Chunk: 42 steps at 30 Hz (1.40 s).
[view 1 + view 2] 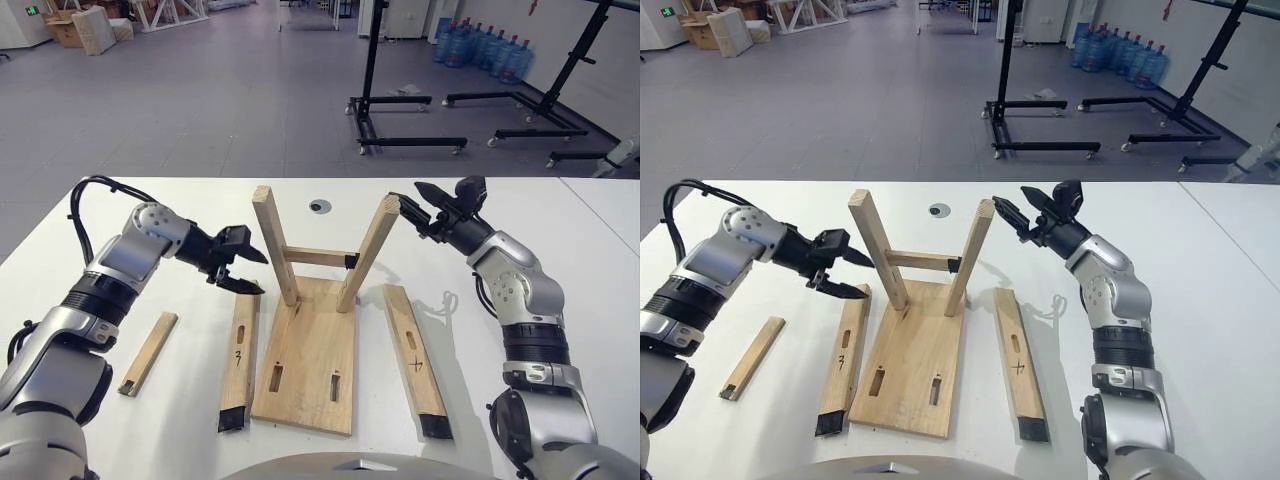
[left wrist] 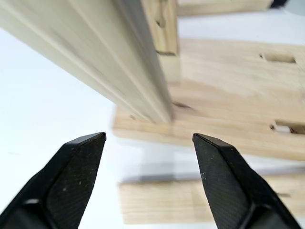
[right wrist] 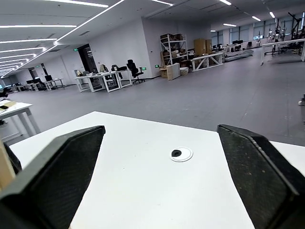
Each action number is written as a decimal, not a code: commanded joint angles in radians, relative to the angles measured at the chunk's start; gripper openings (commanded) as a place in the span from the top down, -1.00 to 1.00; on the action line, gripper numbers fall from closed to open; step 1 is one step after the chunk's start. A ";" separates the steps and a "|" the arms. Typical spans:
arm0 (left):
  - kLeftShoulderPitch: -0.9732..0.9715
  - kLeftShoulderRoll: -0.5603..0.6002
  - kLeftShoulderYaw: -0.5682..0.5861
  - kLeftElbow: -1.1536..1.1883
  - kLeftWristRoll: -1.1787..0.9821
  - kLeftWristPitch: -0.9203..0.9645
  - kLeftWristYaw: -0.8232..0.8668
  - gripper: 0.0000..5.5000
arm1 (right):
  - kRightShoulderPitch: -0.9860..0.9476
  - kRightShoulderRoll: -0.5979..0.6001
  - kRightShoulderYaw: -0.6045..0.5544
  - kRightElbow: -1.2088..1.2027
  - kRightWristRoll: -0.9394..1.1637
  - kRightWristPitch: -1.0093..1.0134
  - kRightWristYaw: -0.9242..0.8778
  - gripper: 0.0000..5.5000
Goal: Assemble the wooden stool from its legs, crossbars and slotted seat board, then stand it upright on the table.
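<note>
grey floor (image 1: 230, 90) | black racks (image 1: 405, 105) | water jugs (image 1: 485, 50) | ceiling strip lights (image 3: 57, 26)

You have a big white table (image 1: 560, 260). A pale wooden board with slots (image 1: 305, 380) lies flat in its middle. A long wooden leg with a black tip (image 1: 238, 365) lies just left of the board, and a second long wooden leg (image 1: 415, 360) lies just right of it. A short wooden stick (image 1: 148, 352) lies further left. A small round grey cap (image 1: 320, 206) sits near the far edge.
</note>
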 commanded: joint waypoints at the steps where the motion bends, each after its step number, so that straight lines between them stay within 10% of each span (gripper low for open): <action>1: 0.083 0.076 0.126 -0.097 0.012 0.051 0.100 -0.20 | 0.039 0.020 -0.040 -0.071 0.007 -0.012 -0.080 -0.58; 11: 0.910 -0.048 0.691 -0.640 0.015 0.397 0.687 -0.20 | 0.426 0.108 -0.068 -0.531 0.047 0.081 -0.308 -0.58; 25: 1.165 -0.064 0.646 -0.565 0.052 0.468 0.739 -0.20 | 0.489 0.128 -0.061 -0.600 0.118 0.118 -0.375 -0.58; 42: 1.184 -0.081 0.560 -0.456 -0.017 0.411 0.700 0.53 | 0.451 0.101 -0.047 -0.620 0.154 0.141 -0.393 -0.58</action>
